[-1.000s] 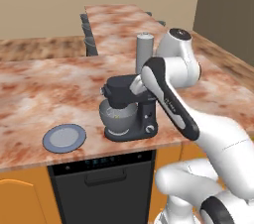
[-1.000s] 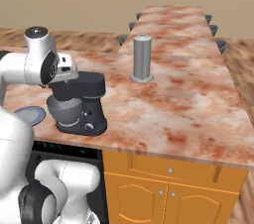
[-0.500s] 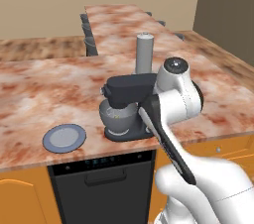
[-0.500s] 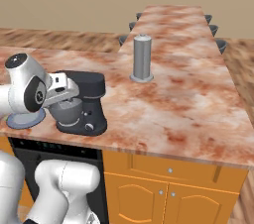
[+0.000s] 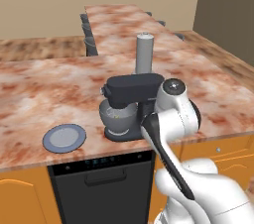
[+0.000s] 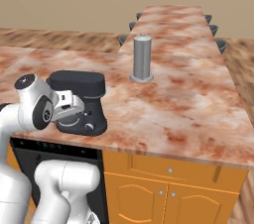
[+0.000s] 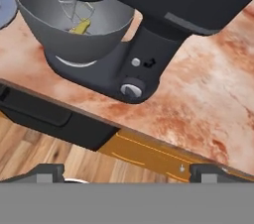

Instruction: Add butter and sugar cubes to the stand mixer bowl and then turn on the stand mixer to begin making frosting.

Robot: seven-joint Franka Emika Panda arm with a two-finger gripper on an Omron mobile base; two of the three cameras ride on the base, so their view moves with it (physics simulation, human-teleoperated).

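- The pincer (image 7: 127,172) is spread wide, grasping nothing.
- The stand mixer (image 7: 149,25) knob (image 7: 131,89) is seen just above frame centre, straight ahead of it.

Marble counter carrying a mixer, a plate and a cylinder

The reddish marble counter (image 5: 44,89) is bearing the stand mixer (image 5: 130,100) near its front edge, above the black dishwasher front (image 5: 101,181). A flat blue-grey plate (image 5: 64,137) is lying just left of the mixer, apart from it. A tall grey cylinder (image 6: 142,58) is standing upright behind the mixer, farther back on the counter.
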